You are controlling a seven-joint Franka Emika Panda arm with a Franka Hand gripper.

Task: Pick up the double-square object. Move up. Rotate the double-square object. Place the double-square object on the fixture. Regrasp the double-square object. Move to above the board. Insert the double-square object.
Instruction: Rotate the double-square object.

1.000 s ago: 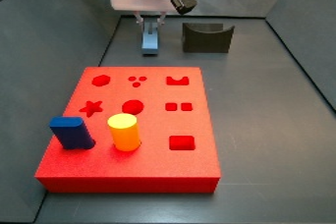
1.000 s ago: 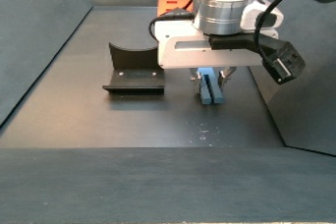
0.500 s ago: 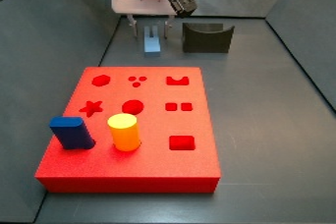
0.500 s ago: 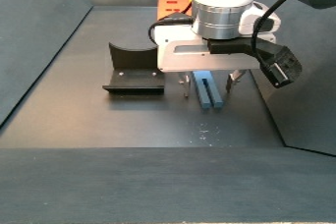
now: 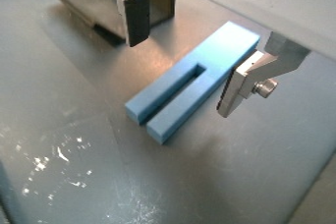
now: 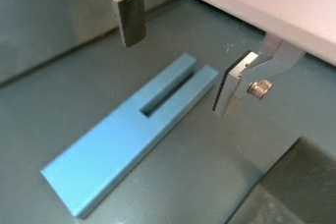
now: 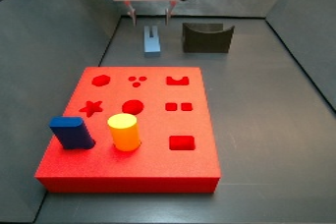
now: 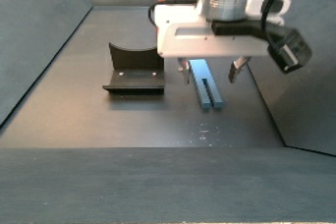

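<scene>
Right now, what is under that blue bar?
The blue bar lies flat on the dark floor, below the open gripper. Floor shows through its slot; the rest beneath is covered.

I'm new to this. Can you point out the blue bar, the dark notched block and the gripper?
double-square object (image 7: pixel 152 39), side view, mid-length.
fixture (image 7: pixel 205 37), side view, front face.
gripper (image 6: pixel 184 51), wrist view, between open fingertips above the bar.

White-bodied arm with silver, dark-padded fingers

The gripper (image 8: pixel 206 68), above the double-square object (image 8: pixel 205 83), has a boxy white body under a silver-grey round wrist, looped by a black cable, with a black camera block on one side. Its fingers (image 6: pixel 128 5) are flat silver plates with dark pads; one carries a round screw.
</scene>
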